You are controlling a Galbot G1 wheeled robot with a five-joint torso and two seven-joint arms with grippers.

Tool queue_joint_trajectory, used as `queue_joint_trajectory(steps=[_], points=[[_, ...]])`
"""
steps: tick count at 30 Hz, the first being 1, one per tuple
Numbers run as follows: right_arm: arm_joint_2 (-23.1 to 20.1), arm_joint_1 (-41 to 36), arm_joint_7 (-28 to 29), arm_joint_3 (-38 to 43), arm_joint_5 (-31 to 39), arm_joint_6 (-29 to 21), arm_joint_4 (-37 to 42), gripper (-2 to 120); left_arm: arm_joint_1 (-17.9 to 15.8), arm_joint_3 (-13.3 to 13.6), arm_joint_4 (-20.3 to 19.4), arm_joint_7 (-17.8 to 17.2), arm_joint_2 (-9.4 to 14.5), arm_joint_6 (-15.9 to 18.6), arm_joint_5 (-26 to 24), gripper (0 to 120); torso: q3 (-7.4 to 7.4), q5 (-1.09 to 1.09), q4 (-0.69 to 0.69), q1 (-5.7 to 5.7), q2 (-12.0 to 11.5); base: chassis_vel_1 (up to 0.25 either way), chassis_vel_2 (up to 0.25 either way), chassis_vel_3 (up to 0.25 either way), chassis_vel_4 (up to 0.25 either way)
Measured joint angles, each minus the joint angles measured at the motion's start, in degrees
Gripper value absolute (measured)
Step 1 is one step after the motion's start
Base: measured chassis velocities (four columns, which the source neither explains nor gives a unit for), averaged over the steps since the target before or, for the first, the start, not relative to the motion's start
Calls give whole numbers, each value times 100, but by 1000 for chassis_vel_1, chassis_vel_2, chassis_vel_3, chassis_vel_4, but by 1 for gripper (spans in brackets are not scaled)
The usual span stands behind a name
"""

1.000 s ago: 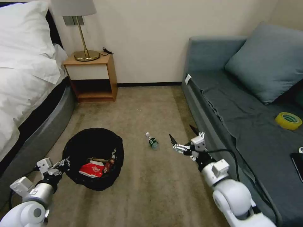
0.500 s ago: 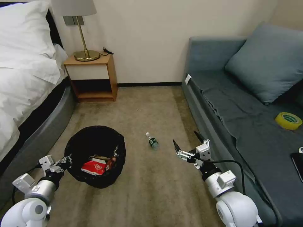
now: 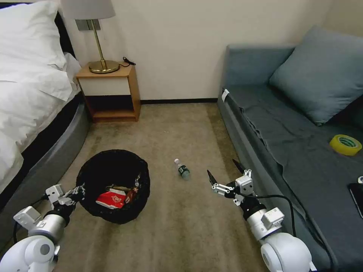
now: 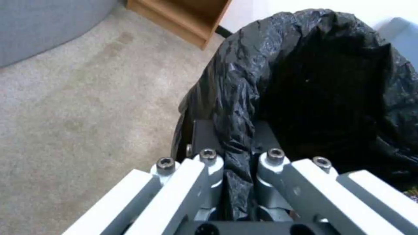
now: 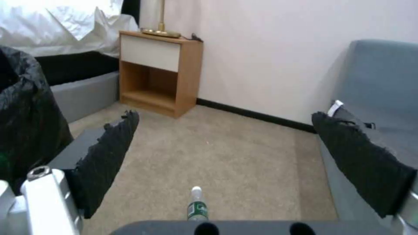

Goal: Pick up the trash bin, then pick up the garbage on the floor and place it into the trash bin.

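Observation:
The trash bin, round with a black bag liner, hangs low over the carpet at the left. My left gripper is shut on its left rim, pinching the liner between its fingers. Inside lie a red snack packet, a tan scrap and a dark wrapper. A small clear bottle with a green label lies on the carpet. My right gripper hovers open just right of and nearer than it. In the right wrist view the bottle lies ahead, between the spread fingers.
A bed runs along the left. A wooden nightstand with a brass lamp stands at the far wall. The grey sofa lines the right side, with a yellow tape roll and a flat black device on it. Open carpet lies between.
My right gripper has drawn back a little toward me and lower, staying open. The bin in my left gripper shifted slightly. The bottle has not moved.

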Motion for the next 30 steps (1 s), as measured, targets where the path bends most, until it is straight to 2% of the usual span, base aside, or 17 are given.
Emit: queue_joint_trajectory(steps=[30], points=[[39, 72, -66, -45, -101, -135, -112, 100, -110, -139, 156, 16, 80, -17, -148, 4, 0, 0, 0, 0, 0, -54, 51, 53, -50]])
